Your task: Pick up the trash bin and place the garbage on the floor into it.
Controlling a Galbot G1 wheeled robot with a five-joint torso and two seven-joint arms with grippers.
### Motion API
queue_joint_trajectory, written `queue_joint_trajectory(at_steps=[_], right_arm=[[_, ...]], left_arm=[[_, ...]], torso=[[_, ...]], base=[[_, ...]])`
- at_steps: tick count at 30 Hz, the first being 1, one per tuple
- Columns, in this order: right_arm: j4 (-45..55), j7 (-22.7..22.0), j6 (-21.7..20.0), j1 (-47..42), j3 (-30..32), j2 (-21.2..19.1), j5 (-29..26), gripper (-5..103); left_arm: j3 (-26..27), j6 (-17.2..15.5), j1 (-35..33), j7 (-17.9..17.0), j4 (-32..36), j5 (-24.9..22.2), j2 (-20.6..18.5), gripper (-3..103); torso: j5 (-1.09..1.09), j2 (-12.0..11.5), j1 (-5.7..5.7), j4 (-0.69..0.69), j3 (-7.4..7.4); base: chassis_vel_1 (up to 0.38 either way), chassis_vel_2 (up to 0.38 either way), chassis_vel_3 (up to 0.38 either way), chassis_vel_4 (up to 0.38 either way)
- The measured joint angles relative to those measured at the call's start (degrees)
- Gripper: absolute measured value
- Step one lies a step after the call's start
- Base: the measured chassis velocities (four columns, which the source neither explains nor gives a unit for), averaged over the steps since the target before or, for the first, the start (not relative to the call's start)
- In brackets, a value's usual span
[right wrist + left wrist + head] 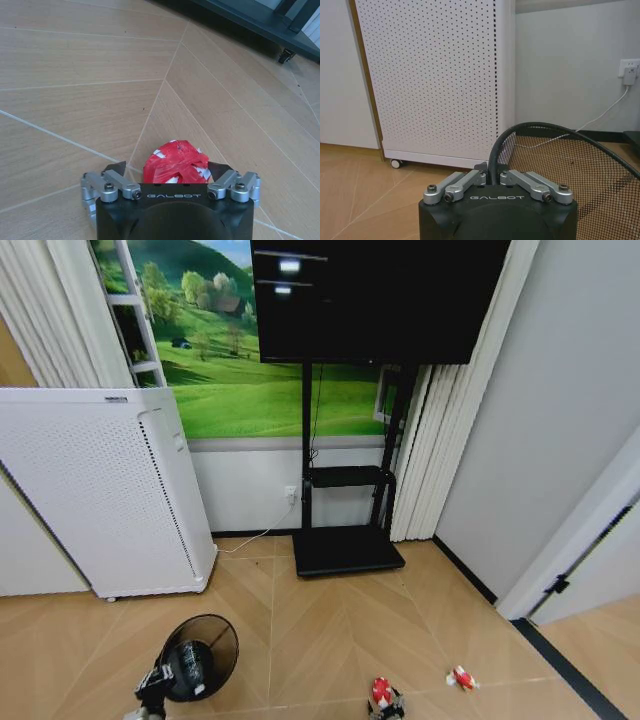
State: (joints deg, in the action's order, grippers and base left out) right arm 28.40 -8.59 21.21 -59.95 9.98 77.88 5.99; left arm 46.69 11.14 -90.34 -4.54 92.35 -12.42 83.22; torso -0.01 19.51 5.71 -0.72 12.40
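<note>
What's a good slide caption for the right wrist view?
Right tool straddling a crumpled red-and-white wrapper on the chevron parquet floor, fingers open either side.

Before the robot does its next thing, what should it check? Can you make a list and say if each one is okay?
1. Left gripper shut on the trash bin rim: ok.
2. Bin lifted, tilted: ok.
3. Right gripper fingers on both sides of a red-and-white wrapper: ok.
4. Fingers squeezing the wrapper: not ok.
5. Second wrapper on the floor: not ok.
</note>
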Motion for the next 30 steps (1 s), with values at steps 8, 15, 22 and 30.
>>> queue_joint_trajectory(at_steps=[8,15,22,30], right_arm=[[-0.85,0.93,0.54,0.78,-0.29,0.18,0.25,65],[-0.86,1.71,1.12,0.38,-0.09,-0.23,0.32,43],[-0.39,2.14,1.61,-0.26,0.18,-0.30,0.56,28],[0.71,3.46,2.89,-0.76,0.40,-0.51,1.57,27]], left_arm=[[0.03,0.00,0.26,0.03,-0.16,-0.11,-0.10,6],[0.01,0.00,0.46,0.03,-0.11,-0.56,-0.44,6],[-0.05,0.09,0.53,0.03,-0.12,-0.63,-0.39,6],[-0.33,0.23,1.26,0.04,-0.67,-0.18,-0.24,6]], torso=[[0.00,0.00,0.00,0.00,0.00],[-0.01,0.00,0.00,0.00,0.00],[-0.01,0.00,0.00,-0.01,0.00],[0.02,0.00,0.00,-0.01,0.00]], base=[[0.000,0.000,0.000,0.000],[0.000,0.000,0.000,0.000],[0.000,0.000,0.000,0.000],[0.000,0.000,0.000,0.000]])
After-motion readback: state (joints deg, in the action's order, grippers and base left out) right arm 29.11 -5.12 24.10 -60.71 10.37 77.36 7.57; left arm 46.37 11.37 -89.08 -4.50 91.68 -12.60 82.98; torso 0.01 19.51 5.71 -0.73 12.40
